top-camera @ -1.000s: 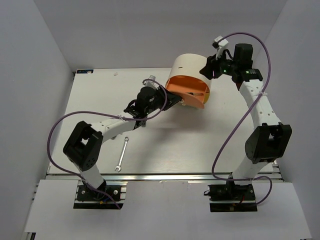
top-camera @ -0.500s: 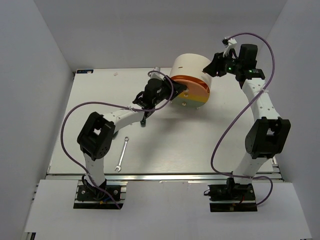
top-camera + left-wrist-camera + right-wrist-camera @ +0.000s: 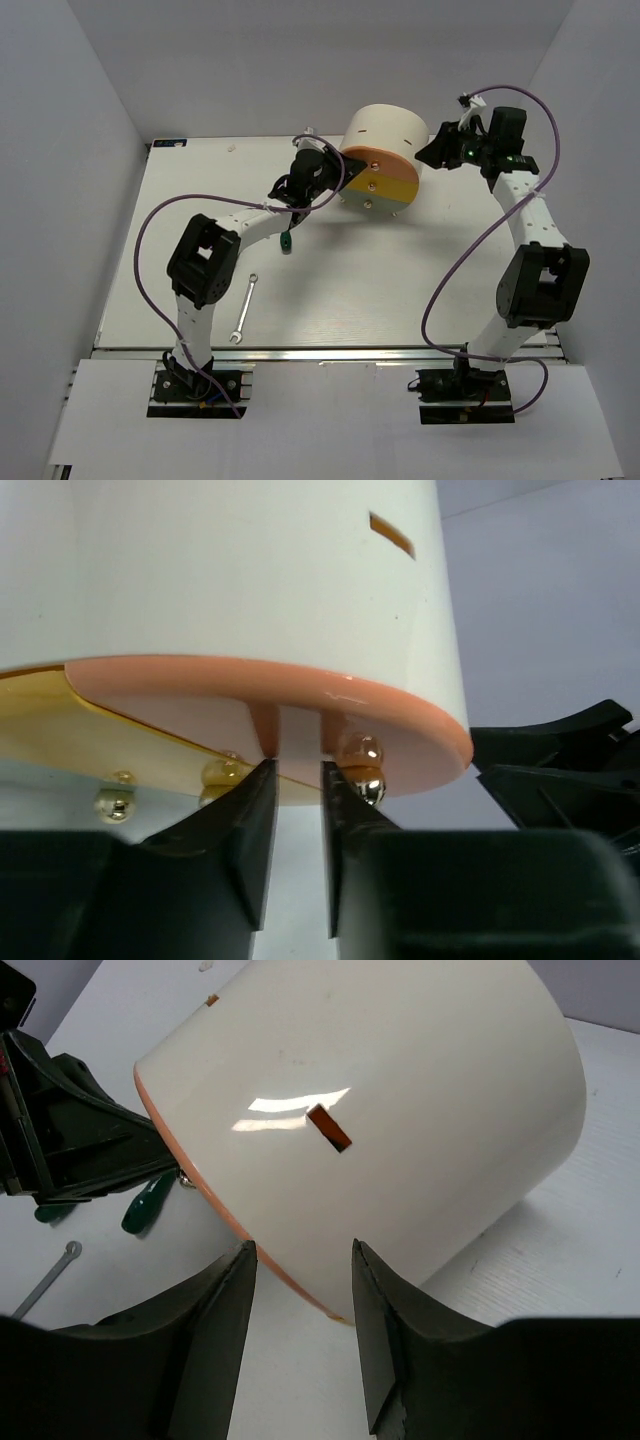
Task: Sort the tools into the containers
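Observation:
The cream drum cabinet (image 3: 385,132) lies at the table's back with its orange drawer front (image 3: 372,166) flush, and yellow (image 3: 388,189) and pale fronts below. My left gripper (image 3: 347,173) presses its fingertips against the orange front (image 3: 200,695). Its jaws stand a narrow gap apart and empty (image 3: 295,765), with a knob (image 3: 360,750) just right of them. My right gripper (image 3: 427,152) is open and empty beside the cabinet's right wall (image 3: 400,1090), not touching it (image 3: 300,1250). A green-handled screwdriver (image 3: 287,240) and a silver wrench (image 3: 243,310) lie on the table.
The screwdriver handle (image 3: 150,1203) and the wrench end (image 3: 45,1275) also show in the right wrist view, left of the cabinet. Purple cables loop over both arms. White walls close in the table on three sides.
The orange drawer, pulled out a second ago, is now pushed in flush. My left gripper moved toward the table's back with it. My right gripper drew back to the right of the cabinet.

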### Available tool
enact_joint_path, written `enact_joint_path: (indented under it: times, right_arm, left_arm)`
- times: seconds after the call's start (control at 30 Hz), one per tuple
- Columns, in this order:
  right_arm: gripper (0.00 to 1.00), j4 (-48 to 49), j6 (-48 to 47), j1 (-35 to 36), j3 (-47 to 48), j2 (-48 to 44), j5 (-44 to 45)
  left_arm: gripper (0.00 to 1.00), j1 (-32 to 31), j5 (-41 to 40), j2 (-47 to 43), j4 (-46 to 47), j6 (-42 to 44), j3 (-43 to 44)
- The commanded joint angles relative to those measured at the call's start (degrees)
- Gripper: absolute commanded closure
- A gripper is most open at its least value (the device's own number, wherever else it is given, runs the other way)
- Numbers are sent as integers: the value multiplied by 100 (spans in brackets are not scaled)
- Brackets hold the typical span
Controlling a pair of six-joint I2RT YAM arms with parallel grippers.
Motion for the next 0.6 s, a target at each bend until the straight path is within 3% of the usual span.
enact_joint_path:
  times: [0.0, 0.07, 0.13, 0.33, 0.57]
  right_arm:
    - [51, 394, 103, -153, -307, -520, -244]
    - [51, 429, 77, -197, -457, -670, -288]
    - [51, 473, 51, -215, -668, -802, -279]
    - [50, 500, -11, -250, -915, -952, -306]
    - [49, 500, 50, -329, -1002, -1004, -358]
  left_arm:
    - [68, 9, 224, -433, 104, 195, -175]
    - [77, 9, 225, -688, 166, 196, -579]
    - [77, 9, 198, -838, 122, 195, -799]
    - [54, 9, 662, -602, 306, 143, -994]
    - [49, -17, 945, 49, 254, 125, -414]
